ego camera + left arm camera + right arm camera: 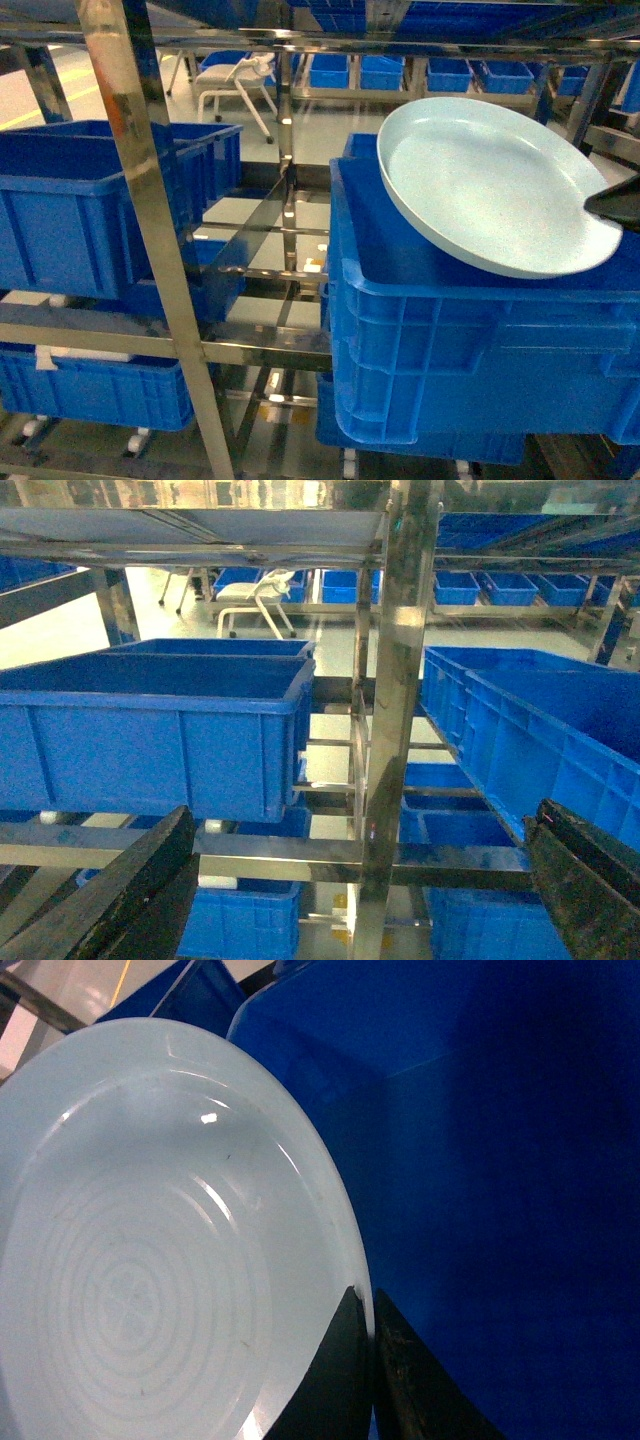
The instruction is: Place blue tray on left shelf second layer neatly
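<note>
- Where the steel shelf rack (160, 250) fills your head view, deep blue crates (70, 210) sit on its left layers.
- You see a large blue crate (470, 340) right of the upright.
- Blue tray (490, 190) tilts above that crate.
- Right gripper (372, 1335): fingers (335, 1380) pinched on the tray rim.
- Left gripper (360, 880): fingers spread wide, holding nothing.

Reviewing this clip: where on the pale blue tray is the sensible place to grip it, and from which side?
On its thin raised rim, from the right edge. The blue tray is shallow and wide, so only the rim fits between jaws. The right gripper already pinches that rim, tray tilted over the blue crate.
</note>
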### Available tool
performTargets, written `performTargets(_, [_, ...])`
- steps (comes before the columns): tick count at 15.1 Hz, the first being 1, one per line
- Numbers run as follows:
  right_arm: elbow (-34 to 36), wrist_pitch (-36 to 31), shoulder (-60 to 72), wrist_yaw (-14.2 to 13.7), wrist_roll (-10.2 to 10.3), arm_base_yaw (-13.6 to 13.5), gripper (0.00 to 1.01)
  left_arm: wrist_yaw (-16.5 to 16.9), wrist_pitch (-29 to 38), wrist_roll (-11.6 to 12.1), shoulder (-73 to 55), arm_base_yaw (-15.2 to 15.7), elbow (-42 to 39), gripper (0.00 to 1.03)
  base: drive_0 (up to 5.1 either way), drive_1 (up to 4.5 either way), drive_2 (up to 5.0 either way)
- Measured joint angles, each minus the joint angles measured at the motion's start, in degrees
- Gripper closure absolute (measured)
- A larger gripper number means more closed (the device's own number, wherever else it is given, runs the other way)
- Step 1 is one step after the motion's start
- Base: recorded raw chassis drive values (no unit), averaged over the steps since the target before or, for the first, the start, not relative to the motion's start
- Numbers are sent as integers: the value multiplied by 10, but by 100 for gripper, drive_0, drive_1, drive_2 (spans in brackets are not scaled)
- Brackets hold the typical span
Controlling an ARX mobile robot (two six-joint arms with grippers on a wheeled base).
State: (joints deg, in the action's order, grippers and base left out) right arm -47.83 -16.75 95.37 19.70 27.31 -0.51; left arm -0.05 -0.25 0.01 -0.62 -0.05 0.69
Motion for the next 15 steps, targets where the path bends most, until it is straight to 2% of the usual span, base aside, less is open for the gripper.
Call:
performTargets(2, [-67,7,62,-26,10,-15,99,0,0,0,0,0,0,5,0,0,0])
performTargets(6, [-187,23,169,-75,14,-41,99,0,0,0,0,0,0,5,0,0,0])
performTargets(8, [-225,36,208,-98,16,-45,99,0,0,0,0,0,0,5,0,0,0])
performTargets(12, [-259,48,268,-155,16,-56,99,0,0,0,0,0,0,5,0,0,0])
performTargets(15, [-297,54,307,-182,16,-59,99,0,0,0,0,0,0,5,0,0,0])
